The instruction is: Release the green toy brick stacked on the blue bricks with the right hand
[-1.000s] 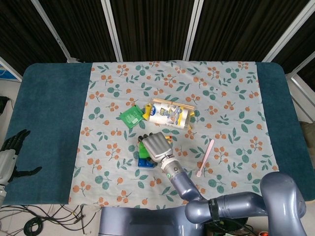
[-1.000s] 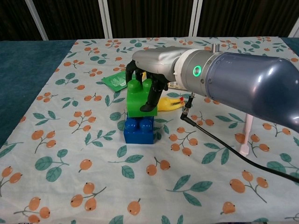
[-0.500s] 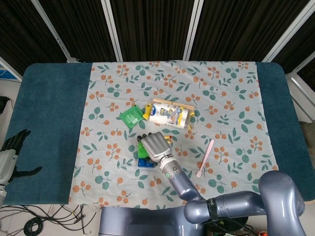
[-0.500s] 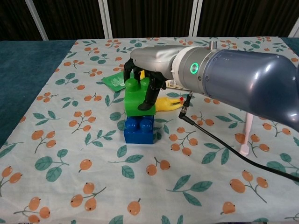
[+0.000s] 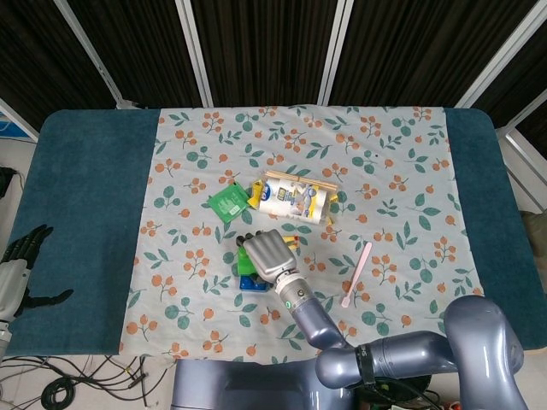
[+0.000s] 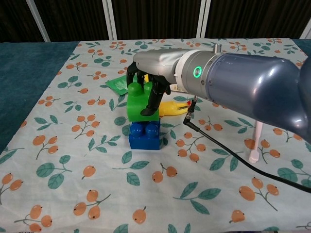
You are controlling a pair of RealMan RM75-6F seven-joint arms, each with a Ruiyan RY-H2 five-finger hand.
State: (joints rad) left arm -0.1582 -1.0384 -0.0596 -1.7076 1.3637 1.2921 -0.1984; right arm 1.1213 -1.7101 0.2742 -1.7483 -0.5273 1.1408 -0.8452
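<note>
In the chest view, the green toy brick (image 6: 139, 103) sits on top of the blue bricks (image 6: 145, 135), shifted a little to the left of them. My right hand (image 6: 163, 65) reaches over it from the right and grips it, fingers (image 6: 149, 103) curled down its front and back. From the head view the right hand (image 5: 267, 253) covers most of the stack; only a green edge (image 5: 244, 259) and a blue strip (image 5: 250, 283) show. My left hand (image 5: 20, 266) hangs off the table's left edge, fingers apart and holding nothing.
A green packet (image 5: 227, 202) and a snack bag (image 5: 293, 198) lie just behind the stack, with a yellow item (image 6: 175, 107) beside the hand. A pink spoon (image 5: 356, 273) lies to the right. A black cable (image 6: 228, 151) trails from the right wrist across the floral cloth (image 5: 402, 154).
The right hand has carried the green brick slightly left at about the same height over the blue bricks, still gripping it. The left hand has not moved.
</note>
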